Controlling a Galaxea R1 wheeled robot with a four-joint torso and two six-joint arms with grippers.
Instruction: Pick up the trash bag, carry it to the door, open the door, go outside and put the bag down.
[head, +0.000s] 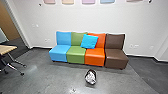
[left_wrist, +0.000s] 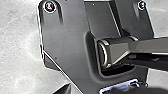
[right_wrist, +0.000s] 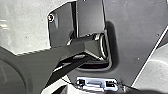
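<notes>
On the grey floor in front of the seats stands the trash bag (head: 90, 77), small and dark around a whitish, shiny middle. Nothing of the robot touches it. A dark pointed part of my left gripper (left_wrist: 63, 89) shows in the left wrist view, near the robot's base plate. In the right wrist view a similar dark part of my right gripper (right_wrist: 60, 90) shows beside the plate. How far either gripper is from the bag cannot be seen.
Behind the bag, a row of blue, green, orange (head: 94, 56) and brown seats stands along the white wall, with a blue pillow (head: 89, 41) on it. A table (head: 7, 49) with wheeled legs is at the left. A brown panel (head: 7, 21) shows beyond a pale frame.
</notes>
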